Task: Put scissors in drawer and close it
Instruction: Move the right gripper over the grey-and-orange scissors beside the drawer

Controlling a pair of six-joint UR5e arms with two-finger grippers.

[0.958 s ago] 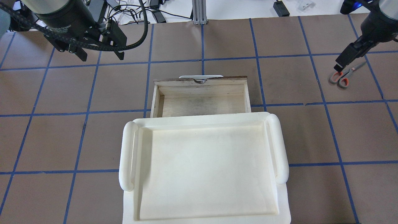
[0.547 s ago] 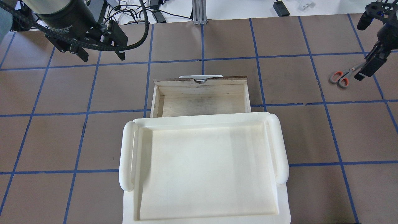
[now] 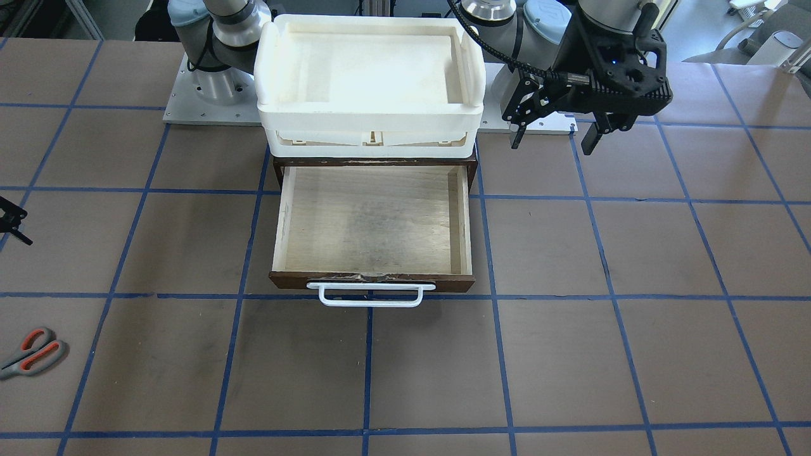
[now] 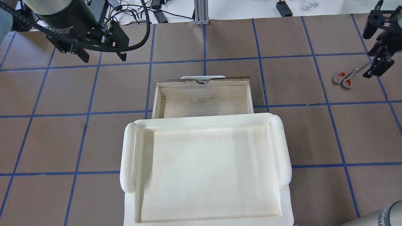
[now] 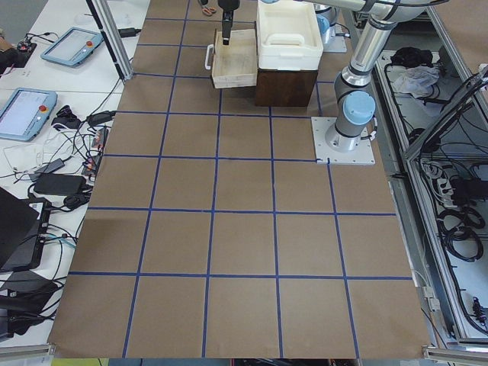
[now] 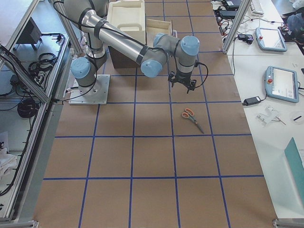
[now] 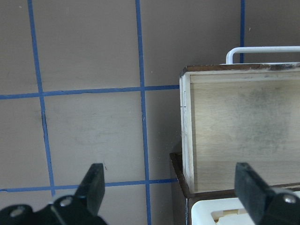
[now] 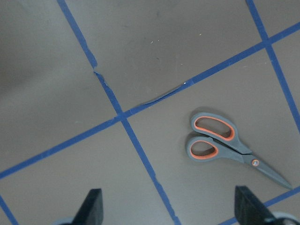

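Note:
The scissors, grey with orange-lined handles, lie flat on the table at the far right; they also show in the front view and the right wrist view. My right gripper hangs open above the table just right of the blade tips, holding nothing; its fingers frame the right wrist view. The drawer is pulled open and empty, white bar handle at its far side. My left gripper is open and empty, raised left of the drawer.
A white plastic tray sits on top of the dark cabinet that holds the drawer, covering the drawer's near part. Blue tape lines grid the brown table. Cables and a metal post lie beyond the table's far edge.
My right gripper has moved right, from over the scissors' handles to beyond the blade tips. The scissors, drawer and left arm have stayed where they were.

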